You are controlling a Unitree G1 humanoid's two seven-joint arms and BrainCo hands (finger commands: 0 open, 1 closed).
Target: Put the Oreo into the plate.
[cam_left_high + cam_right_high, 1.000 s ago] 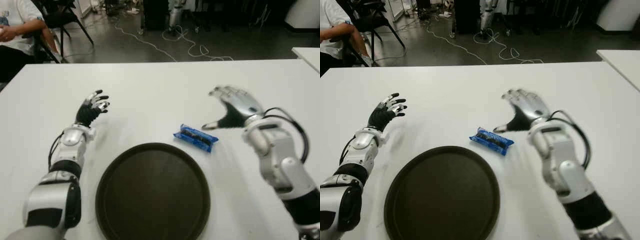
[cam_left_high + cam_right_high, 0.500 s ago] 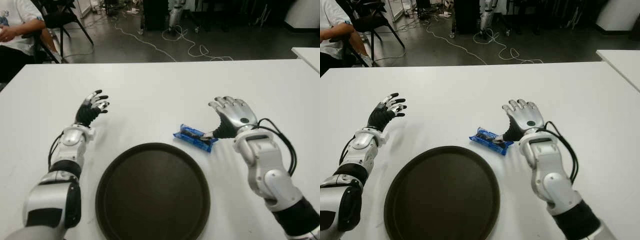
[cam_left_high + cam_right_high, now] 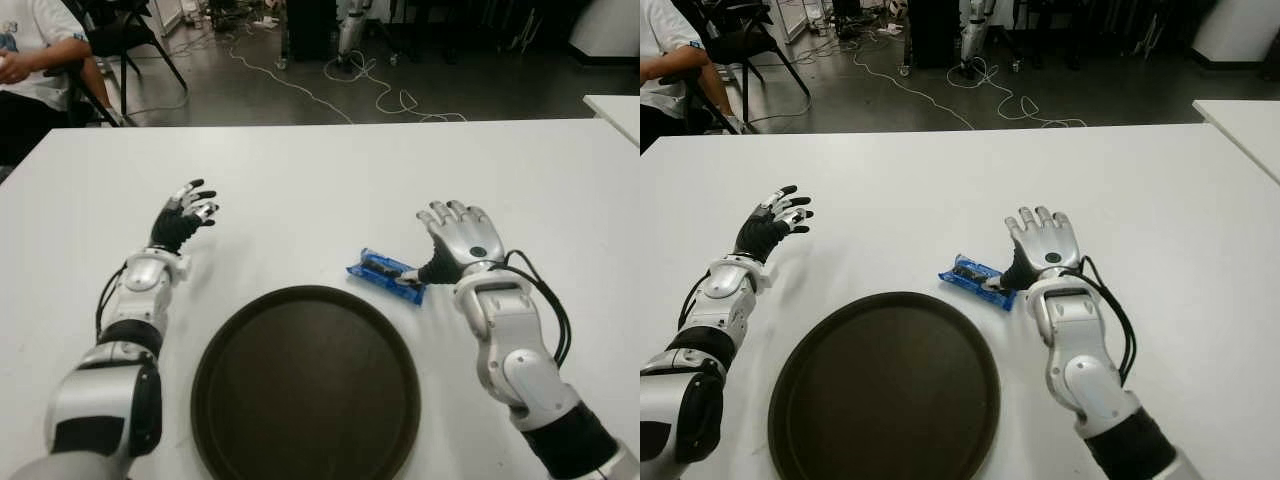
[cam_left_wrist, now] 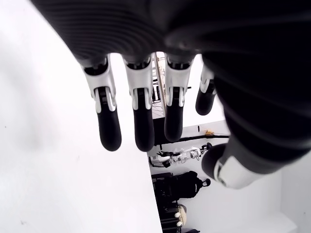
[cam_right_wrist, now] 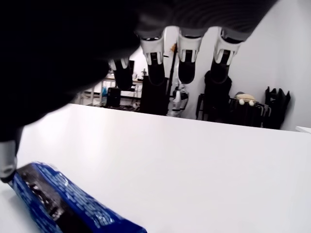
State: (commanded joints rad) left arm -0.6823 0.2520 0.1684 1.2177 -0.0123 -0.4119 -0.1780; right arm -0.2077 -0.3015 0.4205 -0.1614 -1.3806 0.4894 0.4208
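- White table (image 3: 300, 170), bare around the left hand.
- Dark round plate (image 3: 305, 385), empty, nearer the robot than either hand's fingertips.
- Right hand (image 3: 457, 240): fingers (image 5: 187, 56) extended, spread, gripping nothing; eye views show thumb reaching the packet's end, wrist view shows thumb tip beside it.
- Left hand (image 3: 183, 218): fingers (image 4: 141, 121) loosely spread, holding nothing.
- Blue Oreo packet (image 3: 388, 275) flat on table, beyond the plate's rim.

You see the white table (image 3: 320, 170) lit bright from above, soft shadows, a dark room behind, and blurry close fingers (image 4: 141, 121).
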